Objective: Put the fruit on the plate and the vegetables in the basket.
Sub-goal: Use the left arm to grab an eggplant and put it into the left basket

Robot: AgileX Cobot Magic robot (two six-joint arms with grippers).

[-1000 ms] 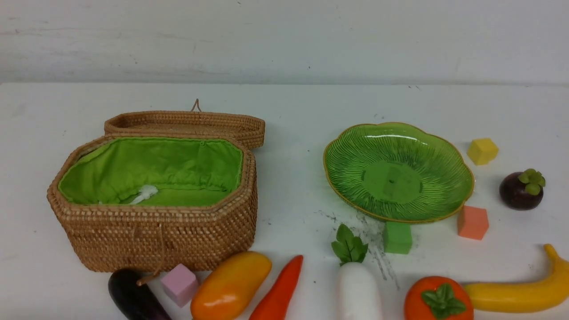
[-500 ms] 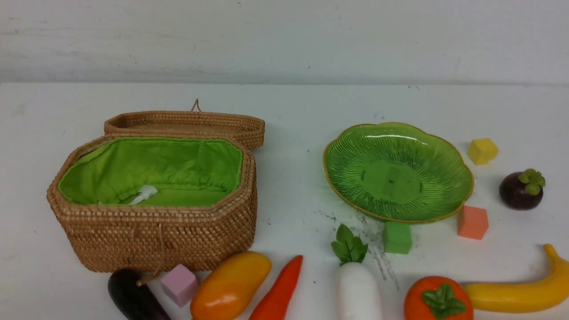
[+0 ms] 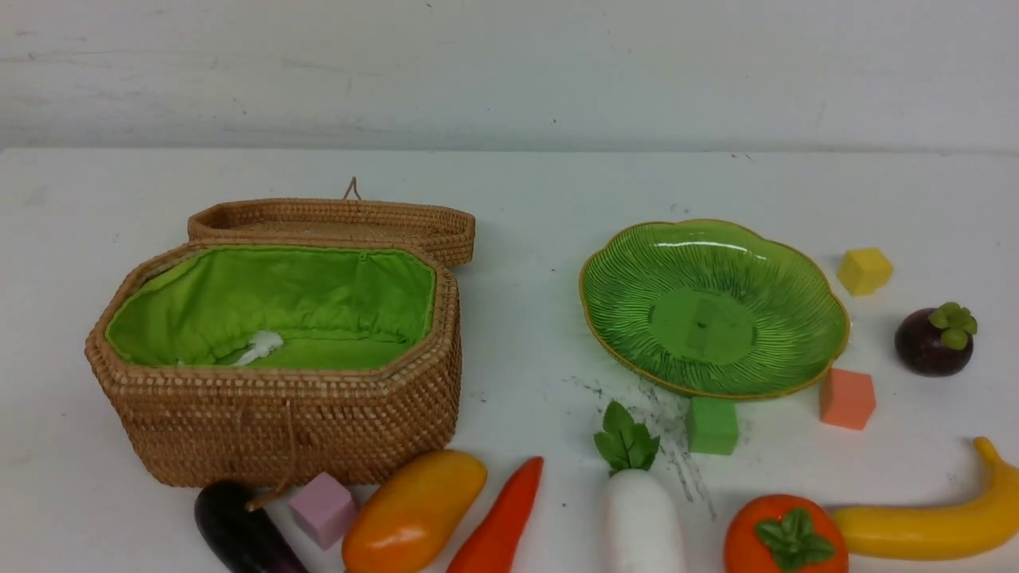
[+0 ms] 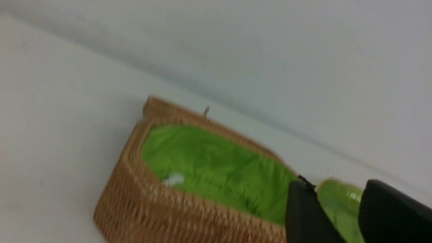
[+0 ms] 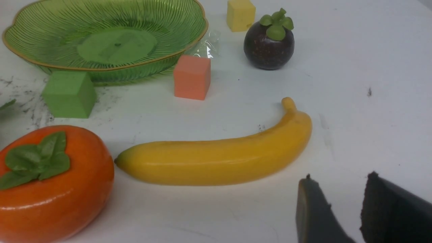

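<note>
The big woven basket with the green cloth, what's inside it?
Inside the tan woven wicker basket only bright green cloth lining and a small white tuft show. Its near wall hides the floor's front strip.

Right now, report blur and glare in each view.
Front view: sharp, evenly lit, white glare streak on the ribbed green glass plate. Left wrist view: blurred, the tan woven wicker basket smeared. Right wrist view: crisp, soft highlight along the yellow toy banana.

blurred basket (image 4: 141,216), green lining (image 4: 216,168) showing; two dark fingers (image 4: 307,216) apart, probably the plate (image 4: 337,202) beyond.
</note>
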